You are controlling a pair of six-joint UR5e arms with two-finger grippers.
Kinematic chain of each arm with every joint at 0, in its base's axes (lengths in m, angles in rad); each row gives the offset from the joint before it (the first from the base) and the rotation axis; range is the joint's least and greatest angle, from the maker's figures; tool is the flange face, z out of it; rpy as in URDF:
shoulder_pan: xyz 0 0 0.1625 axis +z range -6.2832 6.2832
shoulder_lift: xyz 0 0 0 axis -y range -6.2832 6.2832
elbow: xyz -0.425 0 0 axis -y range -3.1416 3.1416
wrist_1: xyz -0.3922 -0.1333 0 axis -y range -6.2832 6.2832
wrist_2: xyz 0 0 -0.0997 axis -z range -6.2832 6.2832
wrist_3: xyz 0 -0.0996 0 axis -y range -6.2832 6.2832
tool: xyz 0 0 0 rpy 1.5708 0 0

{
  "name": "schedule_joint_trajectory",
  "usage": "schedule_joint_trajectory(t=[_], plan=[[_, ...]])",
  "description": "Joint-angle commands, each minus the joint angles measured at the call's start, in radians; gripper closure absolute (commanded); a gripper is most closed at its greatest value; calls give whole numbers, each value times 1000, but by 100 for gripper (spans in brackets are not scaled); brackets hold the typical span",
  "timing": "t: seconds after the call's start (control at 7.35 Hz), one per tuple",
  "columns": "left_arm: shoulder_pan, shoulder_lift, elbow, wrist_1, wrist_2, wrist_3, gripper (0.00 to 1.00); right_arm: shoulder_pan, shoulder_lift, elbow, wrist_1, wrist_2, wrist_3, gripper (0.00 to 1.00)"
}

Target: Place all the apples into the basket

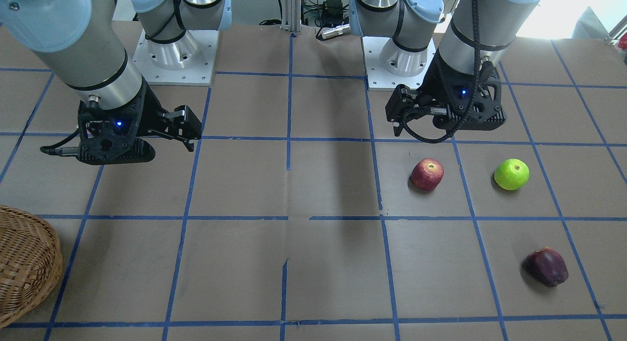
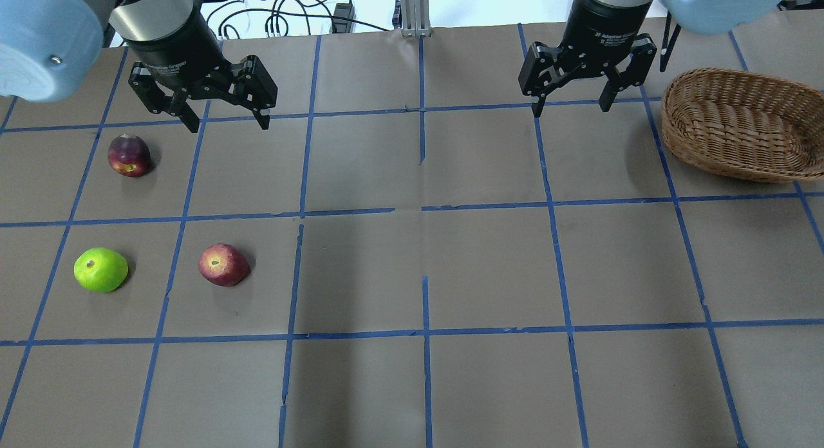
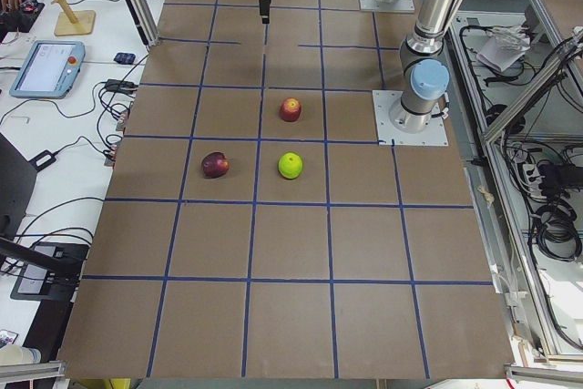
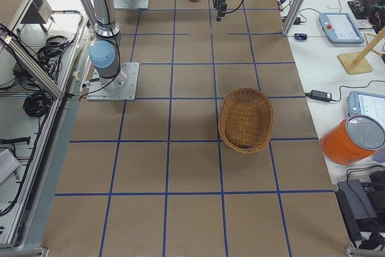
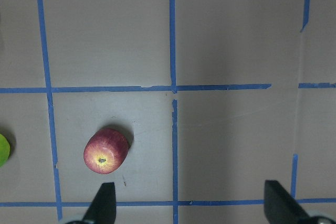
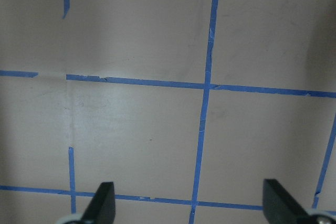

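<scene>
Overhead, your left tool [image 2: 228,123] hung above the table [image 2: 489,268] with its two fingers spread wide and nothing held between them. All three apples lay on the table on that tool's side, each apart from the others and none touching it.

The red apple [image 2: 223,265] was the one closest to the left tool. In your left wrist view it sat just ahead of one fingertip [image 5: 102,203], to the side of the gap between the fingers and not inside it, with its stem end turned up toward the camera. The green apple [image 2: 100,270] lay farther to the left tool's left, beyond the red one, and showed only as a sliver at the edge of that wrist view. The maroon apple [image 2: 129,155] also lay to the left tool's left, in a different taped square from the other two. From these angles you could tell it sat about one taped square farther forward than the red apple.

Your right tool [image 2: 571,108] hung well to the right of the left tool, likewise above the table, its fingers just as wide apart and holding nothing. The basket [image 2: 708,155] stood farther right again, past the right tool and well apart from the left tool and from every apple. Blue tape lines [image 2: 360,212] crossed the table beneath both tools.
</scene>
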Motion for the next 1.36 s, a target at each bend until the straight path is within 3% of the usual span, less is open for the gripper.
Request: schedule_joint_trajectory(t=[0.0, 0.82, 1.22], plan=[[0, -1, 2, 0, 0, 0, 0, 0, 0, 0, 1, 0, 0, 0], [16, 2, -20, -6, 11, 18, 0, 0, 0, 0, 1, -24, 0, 0], [138, 31, -177, 33, 3, 220, 0, 0, 0, 2, 1, -34, 1, 0]])
